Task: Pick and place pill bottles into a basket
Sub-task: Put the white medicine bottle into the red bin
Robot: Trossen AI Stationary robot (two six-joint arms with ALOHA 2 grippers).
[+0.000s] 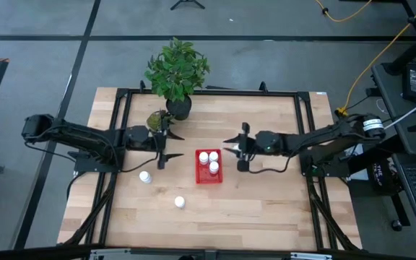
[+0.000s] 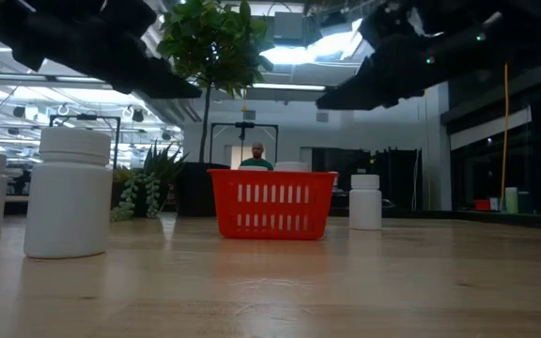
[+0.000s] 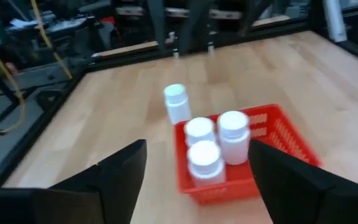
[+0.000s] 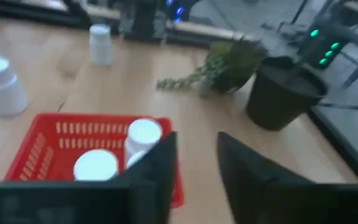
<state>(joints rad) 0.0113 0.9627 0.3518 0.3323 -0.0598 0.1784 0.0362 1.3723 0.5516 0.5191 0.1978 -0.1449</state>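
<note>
Both grippers, the left (image 1: 162,149) and the right (image 1: 242,146), hang with fingers released and empty on either side of the red basket (image 1: 209,178) holding three bottles (image 1: 213,167)

The basket (image 1: 209,167) sits between the left gripper (image 1: 170,149) and the right gripper (image 1: 235,149), with three pill bottles (image 1: 213,167) in it. One bottle (image 1: 232,149) stands by the right gripper. Two bottles (image 1: 145,177) stand near the left gripper, on its table-front side. The potted plant (image 1: 178,107) stands behind the left gripper.
</note>
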